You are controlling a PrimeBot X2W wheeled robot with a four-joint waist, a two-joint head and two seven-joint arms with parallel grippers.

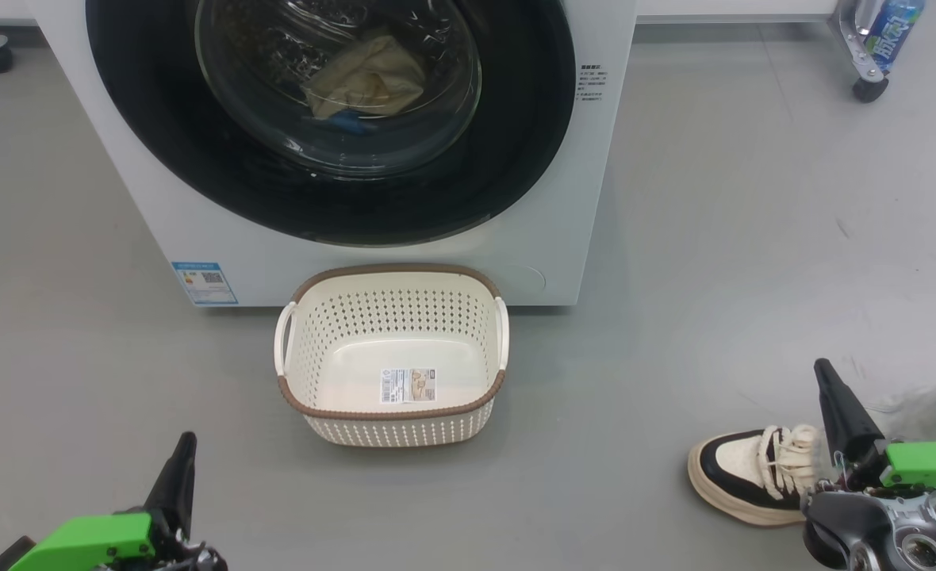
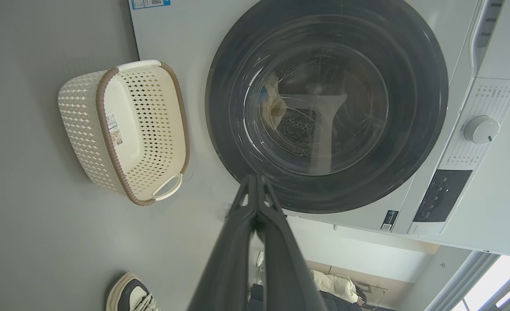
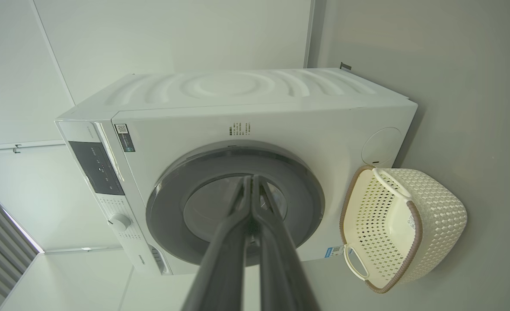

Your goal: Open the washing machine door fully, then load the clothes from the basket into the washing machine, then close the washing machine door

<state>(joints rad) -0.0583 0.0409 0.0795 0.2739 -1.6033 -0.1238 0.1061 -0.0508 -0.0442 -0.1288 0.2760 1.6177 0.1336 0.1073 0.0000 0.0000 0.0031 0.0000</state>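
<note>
Your washing machine door (image 1: 500, 159) sits at 12 o'clock in the head view and looks shut against the washing machine (image 1: 151, 222). The clothes (image 1: 369, 79) lie behind its glass, and the basket (image 1: 393, 432) stands bare just below. Both pincers are clenched on nothing: the left pincer (image 1: 188, 441) at 7 o'clock, the right pincer (image 1: 823, 371) at 4 o'clock beside a person's shoe (image 1: 746, 476). The door is stiff, glossy and likely slippery. If the latch needs seating, press the black rim, not the bulging glass.
</note>
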